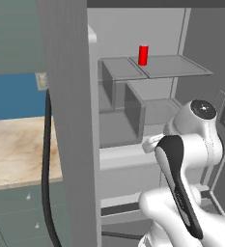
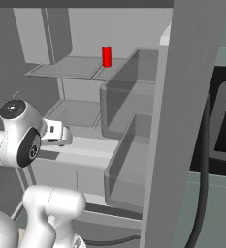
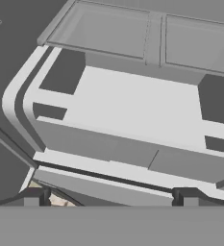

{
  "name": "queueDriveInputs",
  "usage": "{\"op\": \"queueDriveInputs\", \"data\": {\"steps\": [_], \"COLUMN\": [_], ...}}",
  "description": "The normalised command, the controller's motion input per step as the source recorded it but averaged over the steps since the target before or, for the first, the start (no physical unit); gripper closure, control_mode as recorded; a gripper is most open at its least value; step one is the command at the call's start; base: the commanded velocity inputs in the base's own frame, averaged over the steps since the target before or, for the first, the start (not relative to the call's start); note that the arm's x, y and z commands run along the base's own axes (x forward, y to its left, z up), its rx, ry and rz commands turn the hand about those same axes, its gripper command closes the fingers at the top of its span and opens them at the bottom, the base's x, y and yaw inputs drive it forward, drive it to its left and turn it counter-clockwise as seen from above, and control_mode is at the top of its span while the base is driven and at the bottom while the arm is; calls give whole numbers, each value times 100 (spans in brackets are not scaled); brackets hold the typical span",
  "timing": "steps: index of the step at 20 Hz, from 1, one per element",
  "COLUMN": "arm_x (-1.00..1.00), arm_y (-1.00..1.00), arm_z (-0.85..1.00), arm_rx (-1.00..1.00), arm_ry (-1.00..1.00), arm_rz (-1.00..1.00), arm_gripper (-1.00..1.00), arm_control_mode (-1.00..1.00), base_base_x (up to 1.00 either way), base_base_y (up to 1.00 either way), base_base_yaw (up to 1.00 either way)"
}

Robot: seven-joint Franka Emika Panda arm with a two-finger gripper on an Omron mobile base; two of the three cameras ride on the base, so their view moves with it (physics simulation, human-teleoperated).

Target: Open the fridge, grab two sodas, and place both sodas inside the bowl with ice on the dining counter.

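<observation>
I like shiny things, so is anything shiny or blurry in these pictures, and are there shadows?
Left base view: sharp, flat light, no glare on the red can; the fridge door is plain grey. Right base view: sharp too, with soft dark shading inside the door bins. Hand view: crisp, dull grey shelves, no sparkle.
</observation>
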Motion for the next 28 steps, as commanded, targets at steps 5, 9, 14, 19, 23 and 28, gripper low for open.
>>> {"op": "queueDriveInputs", "data": {"steps": [5,9,14,19,23,28], "arm_x": [0,0,9,29,35,37], "arm_y": [0,0,2,-22,-6,0], "arm_z": [0,0,4,50,69,80], "arm_rx": [0,0,10,14,8,0], "arm_ry": [0,0,-20,-43,-39,-30], "arm_rz": [0,0,0,-1,-5,-10], "arm_gripper": [-100,-100,-100,-100,-100,-100], "arm_control_mode": [100,100,-100,-100,-100,-100], "base_base_x": [80,39,0,0,0,0], "base_base_y": [-24,-8,0,0,0,0], "base_base_yaw": [3,0,0,0,0,0]}}
